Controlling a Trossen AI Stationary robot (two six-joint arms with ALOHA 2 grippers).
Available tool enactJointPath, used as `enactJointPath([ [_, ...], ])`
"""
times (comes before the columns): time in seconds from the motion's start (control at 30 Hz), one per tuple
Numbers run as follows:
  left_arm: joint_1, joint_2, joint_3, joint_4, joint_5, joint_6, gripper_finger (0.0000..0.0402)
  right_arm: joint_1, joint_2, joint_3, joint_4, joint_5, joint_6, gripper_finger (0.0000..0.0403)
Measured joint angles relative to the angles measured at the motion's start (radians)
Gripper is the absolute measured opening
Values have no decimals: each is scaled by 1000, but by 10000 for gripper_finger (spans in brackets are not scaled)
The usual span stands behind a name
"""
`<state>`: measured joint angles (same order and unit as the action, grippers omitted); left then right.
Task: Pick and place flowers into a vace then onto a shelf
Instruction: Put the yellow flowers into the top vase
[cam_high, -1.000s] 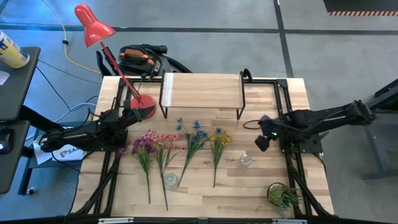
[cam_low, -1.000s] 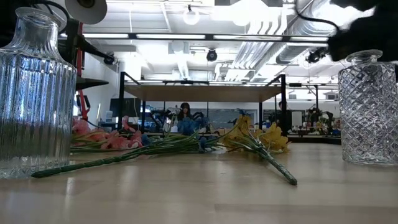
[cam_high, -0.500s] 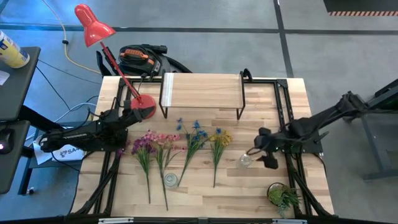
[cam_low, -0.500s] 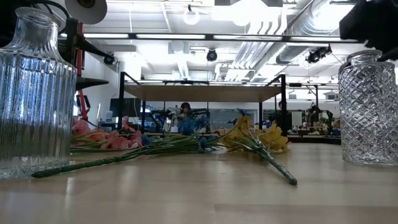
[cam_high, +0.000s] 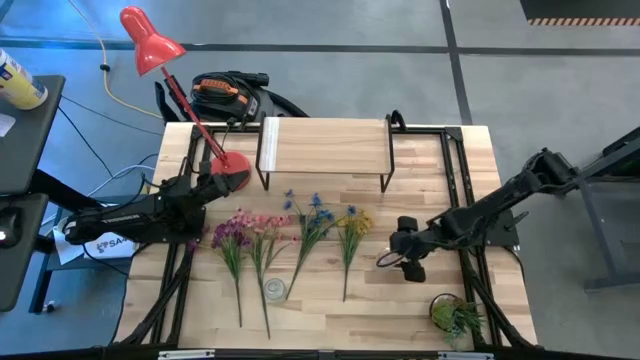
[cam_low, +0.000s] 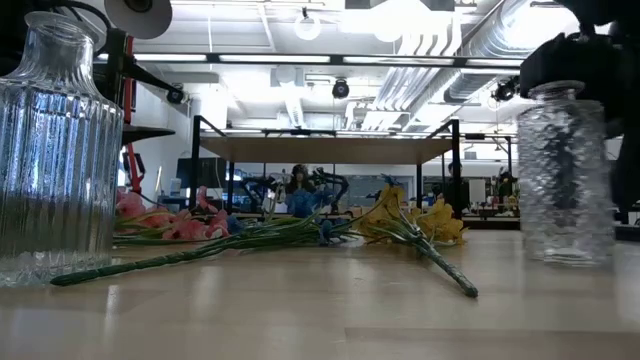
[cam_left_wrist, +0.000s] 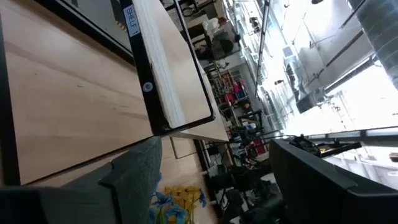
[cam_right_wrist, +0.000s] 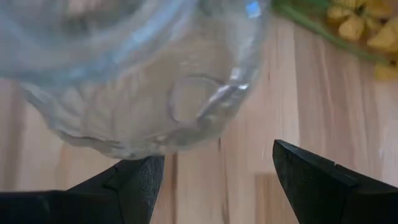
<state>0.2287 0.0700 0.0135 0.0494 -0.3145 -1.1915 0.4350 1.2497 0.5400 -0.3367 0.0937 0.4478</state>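
Observation:
Four sprigs lie flat on the table: purple (cam_high: 230, 240), pink (cam_high: 262, 238), blue (cam_high: 312, 226) and yellow (cam_high: 351, 230). A cut-glass vase (cam_low: 565, 170) stands upright at the table's right. My right gripper (cam_high: 405, 256) is open beside the vase, and its dark body shows above the neck (cam_low: 585, 55). A ribbed glass vase (cam_high: 273, 290) stands near the front edge. The shelf (cam_high: 325, 145) stands at the far edge. My left gripper (cam_high: 207, 188) waits open at the table's left. My right gripper (cam_right_wrist: 214, 152) comes at the cut-glass vase from the table's right, slanting down. Its open fingers (cam_right_wrist: 140, 180) are down beside the vase's body, below the rim. I cannot tell whether they touch the glass. The vase stands with its base on the table.
A red desk lamp's base (cam_high: 230, 178) sits by the shelf's left leg, close to my left gripper. A small potted plant (cam_high: 456, 314) stands at the near right corner. Bare wood (cam_high: 330, 320) lies in front of the stems.
My right gripper has swung from beside the table's right rail toward the near edge and then left, coming down at the cut-glass vase. The vase now stands a little farther toward the table's left than before. The flowers and my left arm have kept still.

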Motion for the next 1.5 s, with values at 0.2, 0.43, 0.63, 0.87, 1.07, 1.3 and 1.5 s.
enactJointPath([
  [0.2,0,0,0,0,6,-21,331,-26,97,0,136,103,130,289],
  [0.43,0,0,3,26,48,-14,330,-35,151,0,248,142,191,289],
  [0.63,0,14,125,45,72,154,330,-35,165,0,277,96,263,289],
  [0.87,0,165,214,24,171,175,330,-35,165,2,141,-75,357,289],
  [1.07,0,417,325,19,260,228,327,6,162,5,76,-119,486,289],
  [1.3,0,766,632,-300,308,439,268,76,164,2,151,-102,647,289],
  [1.5,-3,942,815,-473,309,587,210,109,166,0,192,-10,726,289],
])
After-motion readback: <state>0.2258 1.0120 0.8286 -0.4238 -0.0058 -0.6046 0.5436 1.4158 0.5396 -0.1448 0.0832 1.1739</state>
